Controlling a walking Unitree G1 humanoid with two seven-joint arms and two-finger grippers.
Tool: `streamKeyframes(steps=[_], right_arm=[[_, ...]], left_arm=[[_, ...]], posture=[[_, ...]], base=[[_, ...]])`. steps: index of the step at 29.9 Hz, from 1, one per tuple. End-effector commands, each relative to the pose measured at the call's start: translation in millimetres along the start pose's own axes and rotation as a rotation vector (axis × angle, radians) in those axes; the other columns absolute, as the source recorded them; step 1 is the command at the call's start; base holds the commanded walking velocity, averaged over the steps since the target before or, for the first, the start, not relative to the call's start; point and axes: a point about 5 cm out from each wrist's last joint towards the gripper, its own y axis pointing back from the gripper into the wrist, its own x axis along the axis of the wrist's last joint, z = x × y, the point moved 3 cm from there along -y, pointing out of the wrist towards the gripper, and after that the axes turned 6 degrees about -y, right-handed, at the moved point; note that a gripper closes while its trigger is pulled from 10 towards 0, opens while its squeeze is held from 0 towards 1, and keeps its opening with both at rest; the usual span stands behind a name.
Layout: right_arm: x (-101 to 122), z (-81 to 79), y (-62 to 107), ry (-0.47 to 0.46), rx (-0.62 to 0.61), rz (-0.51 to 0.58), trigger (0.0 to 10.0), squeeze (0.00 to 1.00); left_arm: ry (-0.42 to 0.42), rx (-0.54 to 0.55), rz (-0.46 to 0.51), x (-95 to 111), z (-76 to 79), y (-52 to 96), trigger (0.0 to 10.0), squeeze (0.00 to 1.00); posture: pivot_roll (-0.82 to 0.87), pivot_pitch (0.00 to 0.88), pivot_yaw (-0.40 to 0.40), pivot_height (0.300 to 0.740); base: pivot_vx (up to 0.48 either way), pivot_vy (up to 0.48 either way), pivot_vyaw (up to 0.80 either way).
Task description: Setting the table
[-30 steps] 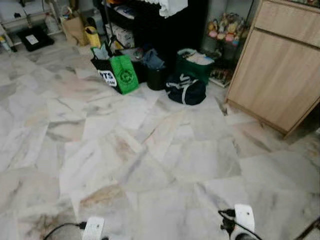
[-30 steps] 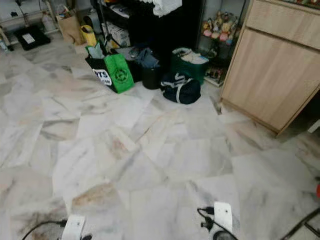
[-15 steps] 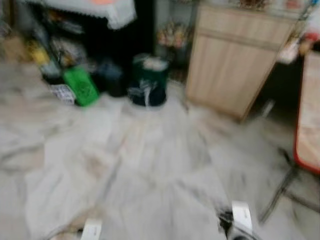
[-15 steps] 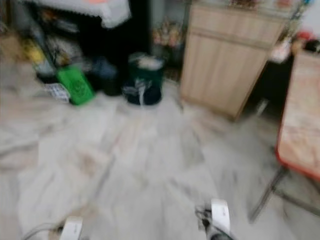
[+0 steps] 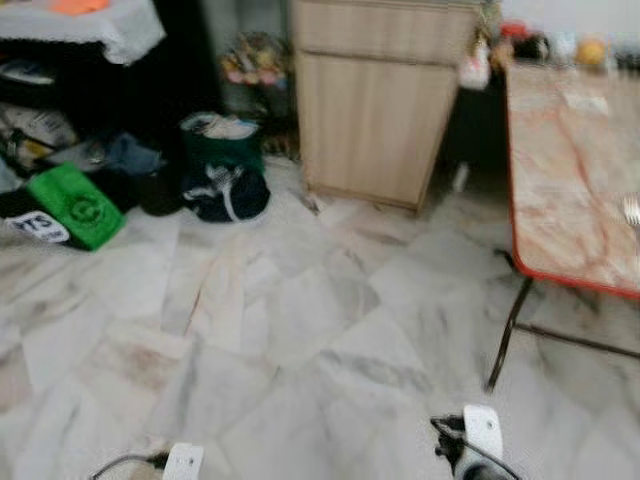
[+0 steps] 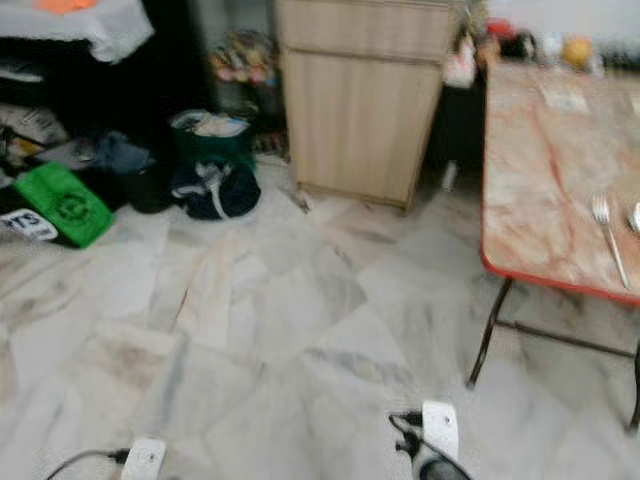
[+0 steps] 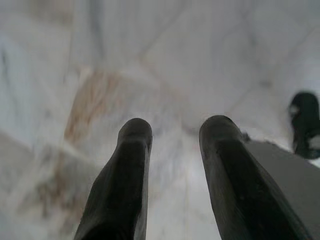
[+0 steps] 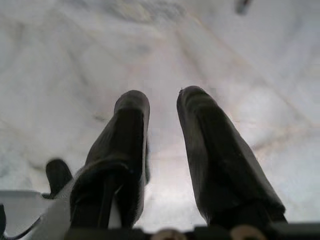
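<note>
Both arms are hanging low over the marble floor [image 5: 300, 330]. The left claw [image 7: 172, 132] is pointing down at the tiles, fingers parted with nothing between them, and the right claw [image 8: 162, 102] is hanging likewise, parted and gripping nothing. Off to the right, the red-edged marble-topped table [image 6: 540, 170] is carrying a fork [image 6: 608, 235] near its front edge. A wooden cabinet [image 5: 380, 100] is standing beside it.

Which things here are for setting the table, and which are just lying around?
For the job: table, fork.

Just lying about: green bag, dark duffel bag, wooden cabinet, clutter under the black shelf.
</note>
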Motion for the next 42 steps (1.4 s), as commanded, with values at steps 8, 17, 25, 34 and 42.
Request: streamKeyframes(steps=[8,17,25,34,42], right_arm=[[-4.1,-27.5,-2.1,-0.132,0.062,-0.019,10.0,0.00],[-2.5,-25.4,-2.2,-0.128,0.041,-0.004,10.0,0.00],[-2.1,-23.9,-2.3,-0.129,0.026,-0.002,10.0,0.00],[-2.4,-22.1,-2.2,-0.130,0.015,-0.004,10.0,0.00],[-2.6,-21.6,-2.2,-0.125,0.010,-0.007,10.0,0.00]], left_arm=[[0.077,-0.038,0.003,14.6,-13.3,-3.4,10.0,0.00],[0.055,-0.038,0.006,16.1,-12.4,-3.7,10.0,0.00],[0.036,-0.034,0.009,16.4,-12.8,-3.7,10.0,0.00],[0.032,-0.036,0.014,16.5,-14.1,-3.4,10.0,0.00],[0.033,-0.036,0.014,16.5,-14.4,-3.4,10.0,0.00]], posture=[[-0.07,0.109,0.061,0.740],[-0.07,0.109,0.061,0.740],[-0.07,0.110,0.061,0.740],[-0.07,0.110,0.061,0.740],[-0.07,0.110,0.061,0.740]], base=[[0.000,0.000,-0.76],[0.000,0.000,-0.34],[0.000,-0.277,0.00],[0.000,-0.480,0.00],[0.000,-0.480,0.00]])
